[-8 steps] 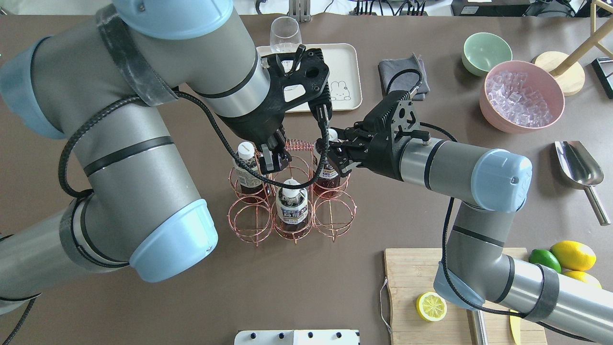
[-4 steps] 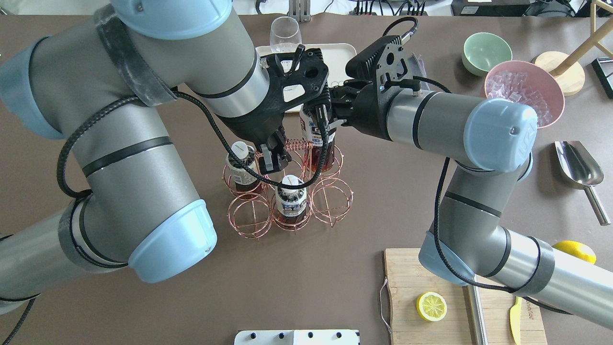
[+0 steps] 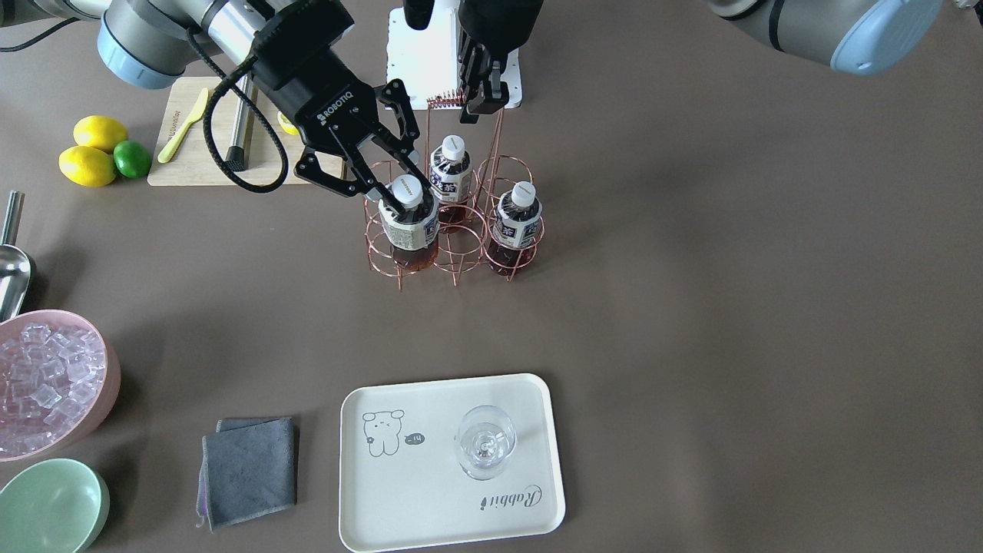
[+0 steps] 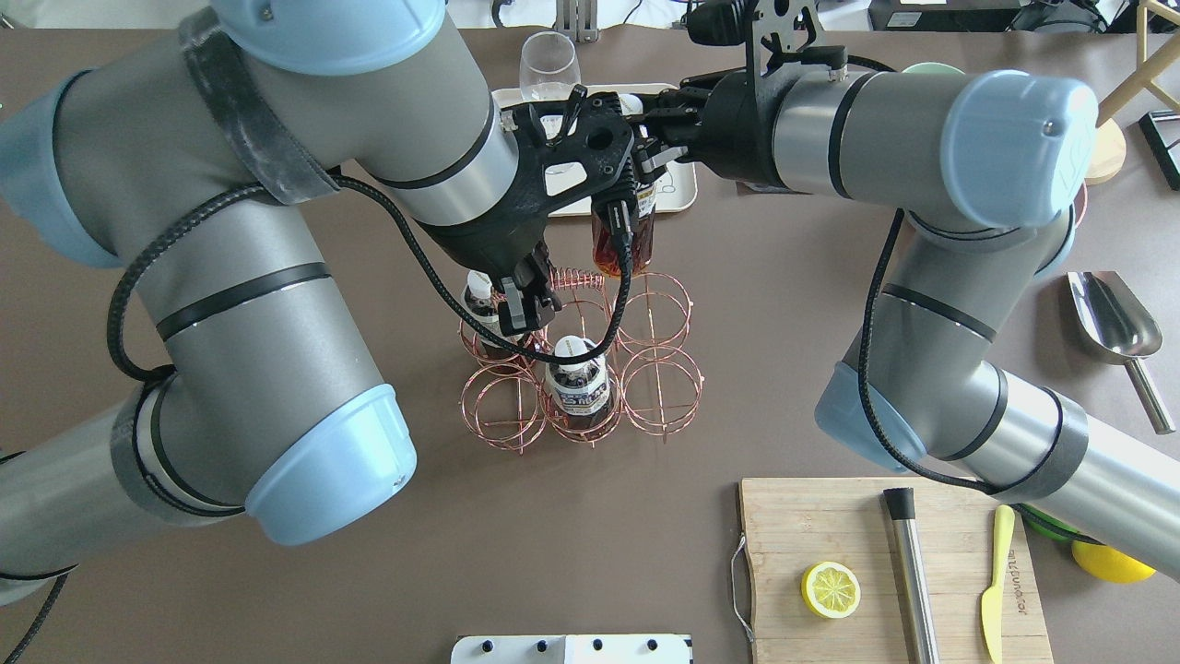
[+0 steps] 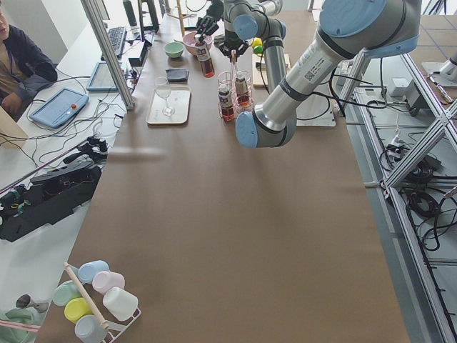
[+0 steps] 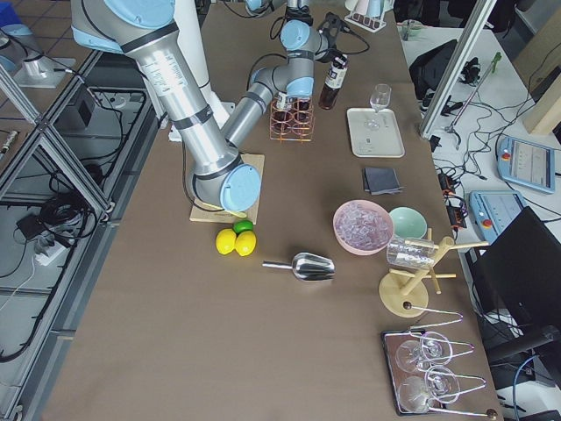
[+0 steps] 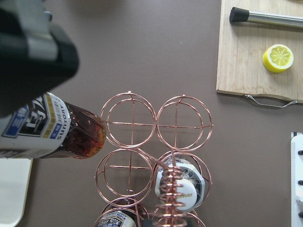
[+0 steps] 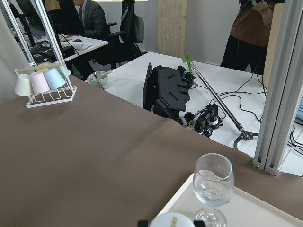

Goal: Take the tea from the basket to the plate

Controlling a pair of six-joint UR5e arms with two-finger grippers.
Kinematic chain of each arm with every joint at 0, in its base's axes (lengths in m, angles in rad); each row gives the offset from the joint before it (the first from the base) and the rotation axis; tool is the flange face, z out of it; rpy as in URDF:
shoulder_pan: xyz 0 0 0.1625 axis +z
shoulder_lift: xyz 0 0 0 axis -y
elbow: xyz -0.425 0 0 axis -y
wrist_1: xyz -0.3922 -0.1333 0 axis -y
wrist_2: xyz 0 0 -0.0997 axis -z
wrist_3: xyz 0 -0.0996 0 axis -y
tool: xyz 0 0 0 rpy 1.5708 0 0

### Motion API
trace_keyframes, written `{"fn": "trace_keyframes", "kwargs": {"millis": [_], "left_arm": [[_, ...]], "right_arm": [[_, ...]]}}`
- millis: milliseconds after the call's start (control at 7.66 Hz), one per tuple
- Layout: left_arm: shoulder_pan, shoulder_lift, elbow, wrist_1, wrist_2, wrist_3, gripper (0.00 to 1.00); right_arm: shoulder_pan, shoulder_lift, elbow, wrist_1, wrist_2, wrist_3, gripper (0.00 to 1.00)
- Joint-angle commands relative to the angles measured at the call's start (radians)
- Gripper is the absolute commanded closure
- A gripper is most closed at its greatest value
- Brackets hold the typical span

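Observation:
My right gripper (image 4: 650,148) is shut on a tea bottle (image 4: 616,247) at its neck. It holds the bottle tilted in the air, above the basket's (image 4: 656,369) far right cell and at the plate's (image 4: 678,198) near edge. The bottle also shows in the left wrist view (image 7: 52,130), clear of the rings. The front-facing view agrees: there the bottle is held above the rack with the fingers round its cap. Two more tea bottles (image 4: 576,383) (image 4: 481,304) stand in the basket. My left gripper (image 4: 524,312) is shut on the basket's coiled handle.
A wine glass (image 3: 484,442) stands on the plate (image 3: 430,491). A grey cloth (image 3: 249,468), a pink bowl of ice (image 3: 46,380) and a green bowl (image 3: 50,507) lie beside it. A cutting board (image 4: 885,572) and a metal scoop (image 4: 1115,323) are on the right.
My right gripper has lifted the tea bottle up out of the basket's far right cell and carried it toward the plate. The left gripper has stayed on the handle; the basket shifted slightly.

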Motion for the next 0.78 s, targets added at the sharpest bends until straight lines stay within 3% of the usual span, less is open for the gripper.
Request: {"fn": "trace_keyframes", "kwargs": {"millis": [0, 131, 523, 653], "left_arm": [[-0.002, -0.001, -0.004, 0.0, 0.0, 0.0, 1.0], [-0.003, 0.001, -0.004, 0.0, 0.0, 0.0, 1.0], [-0.008, 0.001, -0.009, 0.002, -0.003, 0.002, 1.0], [-0.02, 0.002, -0.012, 0.002, -0.005, 0.005, 1.0]], "right_arm": [[0.091, 0.013, -0.06, -0.012, 0.024, 0.005, 1.0], [0.114, 0.037, -0.131, 0.009, 0.02, 0.003, 1.0], [0.153, 0.169, -0.581, 0.373, 0.006, 0.005, 1.0], [0.147, 0.191, -0.635, 0.377, -0.029, 0.003, 1.0]]}}
